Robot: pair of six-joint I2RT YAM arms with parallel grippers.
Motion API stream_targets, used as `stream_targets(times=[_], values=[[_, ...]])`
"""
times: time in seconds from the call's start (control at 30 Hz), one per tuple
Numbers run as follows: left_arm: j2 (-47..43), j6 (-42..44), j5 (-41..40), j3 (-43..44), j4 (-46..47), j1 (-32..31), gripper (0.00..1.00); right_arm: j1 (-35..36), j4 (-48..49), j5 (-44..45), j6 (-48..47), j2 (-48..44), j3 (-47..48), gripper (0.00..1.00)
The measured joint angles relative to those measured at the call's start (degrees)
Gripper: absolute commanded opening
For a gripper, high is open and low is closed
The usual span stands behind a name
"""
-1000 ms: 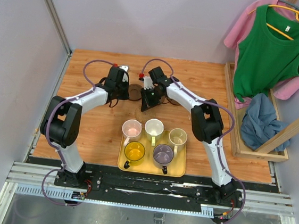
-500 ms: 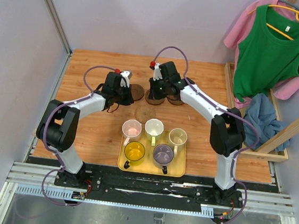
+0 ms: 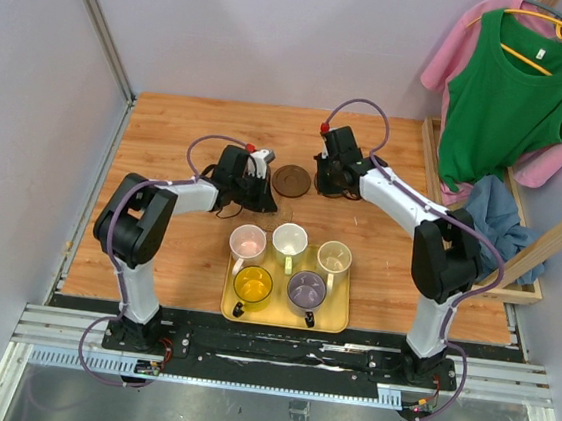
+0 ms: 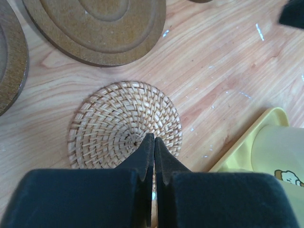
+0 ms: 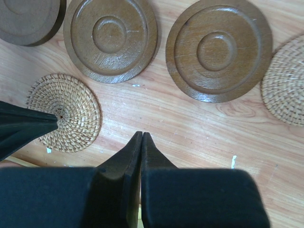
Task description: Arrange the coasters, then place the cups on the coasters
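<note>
Now that the right arm is away from the spot where both arms crowded together 1 second ago, we see the coasters spread out over the tabletop [image 3: 169, 128] and no longer bunched under the wrists. We judge the arranging step nearly done. All 5 cups [image 3: 290, 240] are standing in the yellow tray [image 3: 335, 322], so that half of the task is not yet begun.

On the left, the left gripper [image 4: 154, 137] has swung in toward the tray. Its jaws, slightly parted 1 second ago, are now clenched together with nothing between them. The tips sit over the middle of a woven coaster [image 4: 126, 124]; we cannot tell whether they press on it or hang just above. Beyond the tips lies a wooden coaster [image 4: 99, 28], and to their right is a corner of the tray with a pale cup [image 4: 280, 147].

On the right, the right gripper [image 5: 141, 135] has pulled back, and its jaws are likewise clenched and empty. The tips hang over bare wood and touch no coaster. Ahead of them 2 wooden coasters [image 5: 111, 38] lie side by side, apart from each other. A 2nd woven disc [image 5: 285, 85] lies off to the tips' right.
</note>
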Motion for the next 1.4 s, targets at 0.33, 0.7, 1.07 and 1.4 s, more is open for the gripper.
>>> stream_targets(times=[0.33,0.7,1.07,1.4], values=[[4.1,-1.4,-3.2,2.3,-2.7,0.0,0.01,0.0,0.8,5.7,0.2,-7.0,-3.3,0.01],[2.9,-2.3,-14.3,4.2,-8.5,-0.4,0.01,0.0,0.9,8.0,0.2,-10.0,-3.8,0.01],[-1.9,-2.9,-22.5,1.5,-15.0,2.2,0.01,0.0,0.6,9.5,-0.5,-10.3,-3.8,0.01],[-4.0,-2.5,-29.8,1.4,-21.5,5.0,0.01,-3.5,0.8,9.1,-0.4,-11.7,-5.6,0.13]])
